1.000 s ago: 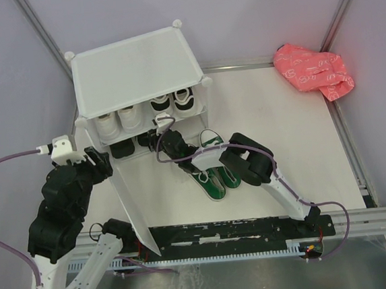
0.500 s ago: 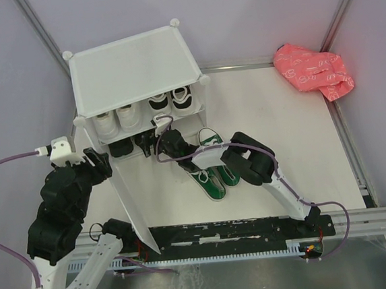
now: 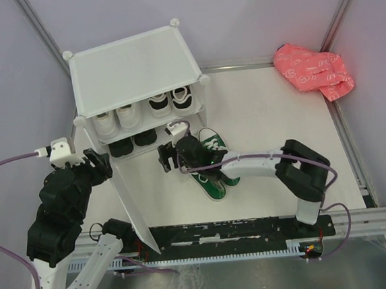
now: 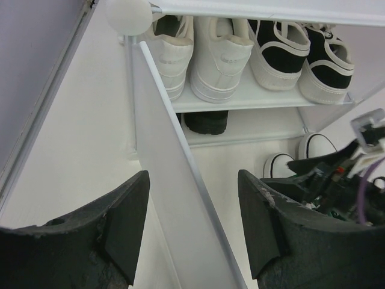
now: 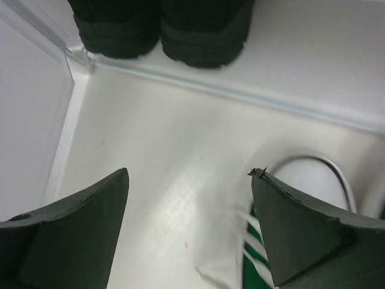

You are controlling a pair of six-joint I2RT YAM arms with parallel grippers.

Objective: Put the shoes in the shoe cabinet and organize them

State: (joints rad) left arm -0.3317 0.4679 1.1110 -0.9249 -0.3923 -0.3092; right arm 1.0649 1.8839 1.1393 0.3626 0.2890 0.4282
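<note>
White desk [image 3: 271, 110]: right pincer [image 5: 189, 174] wide open, holding nothing, by green shoes [image 3: 216, 188]. Cabinet door [image 4: 165, 150] stands beyond left pincer [image 4: 192, 177], which is empty.

shoe cabinet [image 3: 132, 68]: seen as matt translucent plastic | green sneakers [image 3: 216, 187]: canvas cloth noted | table [image 3: 280, 130]: smooth, faintly glossy | fingers [image 5: 66, 229]: matt black, scuffed at edges

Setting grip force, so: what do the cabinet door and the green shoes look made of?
Cabinet door: thin frosted plastic, matte, seemingly translucent with a slim edge. Green shoes: probably canvas with a dull finish, though they are too small to confirm. Their toe caps look like smooth white rubber.
</note>
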